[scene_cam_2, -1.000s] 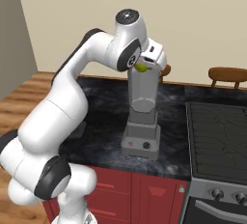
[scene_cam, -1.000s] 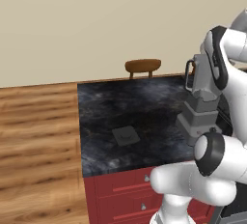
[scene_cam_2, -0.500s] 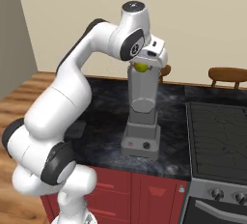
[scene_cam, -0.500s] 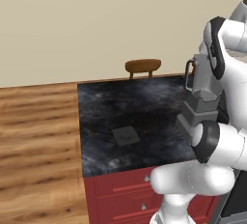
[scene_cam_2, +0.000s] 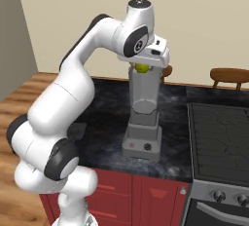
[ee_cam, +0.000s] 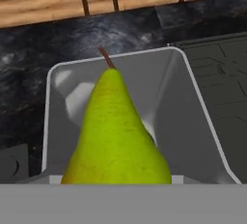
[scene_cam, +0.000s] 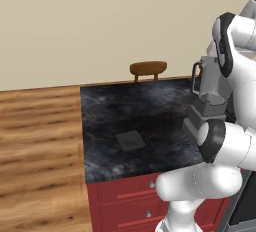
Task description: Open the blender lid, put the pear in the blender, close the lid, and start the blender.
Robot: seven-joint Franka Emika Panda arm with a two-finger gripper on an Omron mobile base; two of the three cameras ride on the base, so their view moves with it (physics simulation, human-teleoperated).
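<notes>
The yellow-green pear (scene_cam_2: 141, 67) hangs at the open mouth of the blender (scene_cam_2: 143, 122), and my gripper (scene_cam_2: 142, 70) is shut on it. In the hand view the pear (ee_cam: 116, 131) sits stem-first right over the bare jar rim (ee_cam: 185, 88), and my gripper hides its lower end. The blender's grey base with its front buttons stands on the dark counter (scene_cam_2: 107, 108). Behind my arm in the left base view, part of the blender (scene_cam: 204, 88) shows. The blender lid (scene_cam: 131, 141) lies flat on the counter, left of the blender; it also shows as the dark lid (ee_cam: 10, 164).
A black stove top (scene_cam_2: 219, 142) lies right of the blender. Wooden chairs (scene_cam: 148, 68) (scene_cam_2: 232, 75) stand behind the counter. Red drawers (scene_cam: 125, 196) front the counter, and wooden floor (scene_cam: 40, 141) lies to its left.
The arm's upper links have shifted a little. The gripper and the pear have turned a little over the jar mouth.
</notes>
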